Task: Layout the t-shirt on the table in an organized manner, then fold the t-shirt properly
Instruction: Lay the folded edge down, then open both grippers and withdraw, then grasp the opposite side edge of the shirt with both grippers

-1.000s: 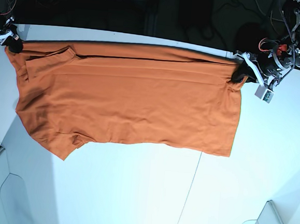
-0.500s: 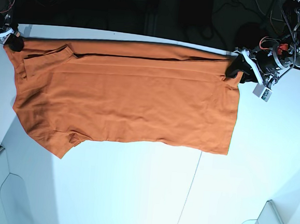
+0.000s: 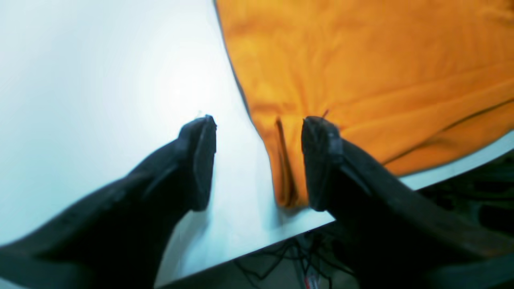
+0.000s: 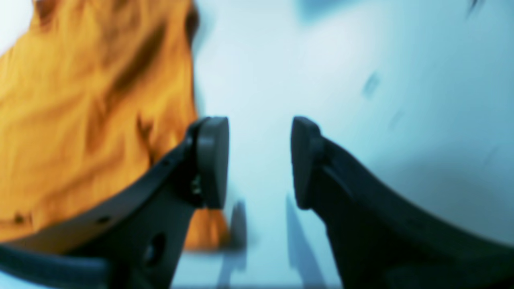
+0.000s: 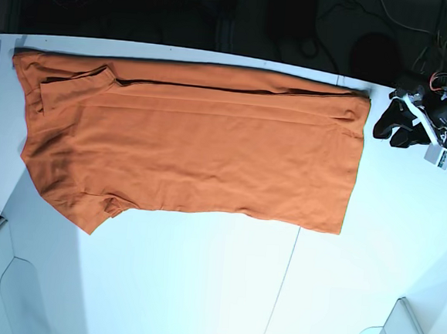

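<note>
Base view: t-shirt (image 5: 193,153) lies spread flat along the table's (image 5: 198,289) far edge, collar end at far-left corner. Soft, light, limp cloth, likely to wrinkle; best pinched at hem corners or shoulders. Right gripper (image 4: 259,162) apart, empty. Left gripper (image 5: 397,126) wide, empty, just beside hem.

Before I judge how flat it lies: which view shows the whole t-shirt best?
The base view: the t-shirt lies spread across the table, every edge in sight. The left wrist view shows only one corner between the open left gripper fingers; the right wrist view shows a blurred patch beside the open right gripper.
</note>
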Controlling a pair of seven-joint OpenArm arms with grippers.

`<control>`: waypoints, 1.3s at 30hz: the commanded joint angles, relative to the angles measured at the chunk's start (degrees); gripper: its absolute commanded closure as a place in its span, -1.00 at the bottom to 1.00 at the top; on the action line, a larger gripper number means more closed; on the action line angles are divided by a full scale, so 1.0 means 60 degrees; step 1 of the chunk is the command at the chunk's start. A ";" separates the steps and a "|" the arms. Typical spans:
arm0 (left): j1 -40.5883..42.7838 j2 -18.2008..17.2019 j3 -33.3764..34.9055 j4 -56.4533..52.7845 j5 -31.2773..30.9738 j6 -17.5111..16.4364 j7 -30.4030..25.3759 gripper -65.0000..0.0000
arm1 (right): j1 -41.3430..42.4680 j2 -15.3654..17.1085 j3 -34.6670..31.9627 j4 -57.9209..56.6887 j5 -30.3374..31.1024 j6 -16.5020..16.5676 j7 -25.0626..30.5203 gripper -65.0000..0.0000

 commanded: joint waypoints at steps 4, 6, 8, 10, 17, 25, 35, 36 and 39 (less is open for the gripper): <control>-0.0058 -0.0353 -0.0073 0.0127 -0.0226 -0.0144 -0.0816 -0.13 | 0.1304 0.0412 -0.0066 0.0036 -0.0153 0.0000 0.0412 0.21; -0.0226 -0.0350 -0.0073 0.0127 -0.0215 -0.0144 -0.0991 -0.13 | 0.2022 0.0401 -0.0455 -0.0277 -0.0492 -0.0229 0.0481 0.21; -0.0557 -0.0375 -0.0044 0.0127 -0.0146 -0.0144 -0.0980 -0.15 | 0.2798 0.0393 -0.1126 -0.0878 -0.0933 -0.0401 0.0790 0.21; -0.0845 -0.0463 0.0029 0.0127 -0.0084 -0.0144 -0.0962 -0.24 | 0.3592 0.0382 -0.1960 -0.1661 -0.1428 -0.0510 0.1158 0.13; -0.1585 -0.0801 0.0590 0.0124 0.0073 -0.0144 -0.0980 -0.26 | 0.6142 0.0277 -0.4284 -0.4852 -0.2608 -0.0718 0.2040 -0.16; -0.3588 -0.0736 0.2455 -0.1144 0.1912 0.0310 -0.1453 -0.26 | 0.6706 -0.0211 -0.4885 -0.6623 -0.2616 -0.0521 0.2131 -0.16; -0.7085 0.0087 0.3439 -0.6284 0.2608 0.0721 -0.2044 -0.26 | 0.6703 -0.0623 -0.4885 -0.6655 -0.2648 -0.0426 0.2131 -0.16; -0.7289 0.0160 0.3439 -0.6743 0.2605 0.0674 -0.2127 -0.26 | 0.6703 -0.0619 -0.4885 -0.6655 -0.2637 -0.0426 0.2135 -0.16; -0.7763 0.0448 0.3446 -0.7861 0.2612 0.0546 -0.2430 -0.25 | 0.6721 -0.0619 -0.4885 -0.6655 -0.2641 -0.0426 0.2135 -0.15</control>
